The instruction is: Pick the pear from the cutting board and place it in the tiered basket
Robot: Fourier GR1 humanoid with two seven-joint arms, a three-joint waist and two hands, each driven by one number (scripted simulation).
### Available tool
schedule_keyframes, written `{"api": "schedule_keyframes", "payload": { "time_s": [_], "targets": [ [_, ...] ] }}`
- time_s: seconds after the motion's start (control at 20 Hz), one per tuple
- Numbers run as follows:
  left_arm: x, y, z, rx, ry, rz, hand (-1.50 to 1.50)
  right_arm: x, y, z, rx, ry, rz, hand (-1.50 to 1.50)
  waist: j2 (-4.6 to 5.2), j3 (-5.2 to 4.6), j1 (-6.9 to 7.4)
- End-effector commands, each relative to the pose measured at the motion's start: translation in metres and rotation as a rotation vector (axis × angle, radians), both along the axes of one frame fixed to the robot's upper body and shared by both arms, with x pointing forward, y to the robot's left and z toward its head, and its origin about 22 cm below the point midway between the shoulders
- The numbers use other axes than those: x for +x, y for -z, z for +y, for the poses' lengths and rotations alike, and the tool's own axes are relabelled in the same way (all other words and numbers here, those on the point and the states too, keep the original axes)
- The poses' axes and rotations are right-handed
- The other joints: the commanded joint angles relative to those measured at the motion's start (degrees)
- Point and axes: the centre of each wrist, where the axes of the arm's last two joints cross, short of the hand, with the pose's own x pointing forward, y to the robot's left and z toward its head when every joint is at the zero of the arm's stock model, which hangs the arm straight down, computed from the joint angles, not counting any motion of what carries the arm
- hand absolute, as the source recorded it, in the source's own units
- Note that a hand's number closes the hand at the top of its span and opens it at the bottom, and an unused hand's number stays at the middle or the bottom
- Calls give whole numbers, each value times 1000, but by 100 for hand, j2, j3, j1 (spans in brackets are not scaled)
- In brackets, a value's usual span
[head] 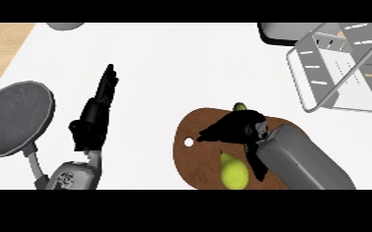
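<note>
- Underneath it all, a white counter [181,64] fills the view, with a strip of light wood [15,39] at its far left corner.
- The tiered basket [327,69], a grey wire frame with slatted panels, stands at the far right of the counter, well apart from the board.
- A dark grey frying pan [22,115] lies at the left edge, its handle running toward the lower edge.
- The brown cutting board [196,162] lies at the lower middle, with a small hanging hole [190,142] near its left edge.
- The right forearm [305,162] comes in from the lower right and crosses the board's right side.
- The right hand [236,128] hangs over the far half of the board; whether it is spread or closed I cannot tell.
- The left hand [94,115] rests upright at the left of the middle, fingers straight and pressed together, holding nothing.
- The pear [234,174], yellow-green, lies on the near part of the board, just beside the right forearm and nearer than the hand.
- A small green thing [239,106] peeks out past the right hand at the board's far edge; I cannot tell what it is.
</note>
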Motion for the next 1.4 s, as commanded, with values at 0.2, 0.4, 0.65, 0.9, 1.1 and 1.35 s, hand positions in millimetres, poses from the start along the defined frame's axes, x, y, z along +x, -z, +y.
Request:
{"api": "schedule_keyframes", "payload": {
  "time_s": [0.2,0.4,0.65,0.9,1.1,1.35],
  "targets": [
    [5,-4,12,6,-3,0,0,-13,28,4,-9,-30,52,-150,1,0,-4],
    [8,-24,16,-3,-2,-2,0,-10,23,4,42,-16,85,-150,-2,0,-9],
    [-7,1,-1,10,11,-2,0,-43,54,-15,40,39,70,-150,-6,0,-30],
    [-12,9,-12,11,-3,-6,0,-32,41,-13,132,-12,-76,150,-5,1,-10],
    [-2,-1,-4,-4,22,22,0,-34,55,7,174,-66,-153,150,-3,0,-5],
    [-2,1,15,-7,-51,10,0,-11,55,-107,-66,467,-359,150,-36,-1,-288]
  ]
}}
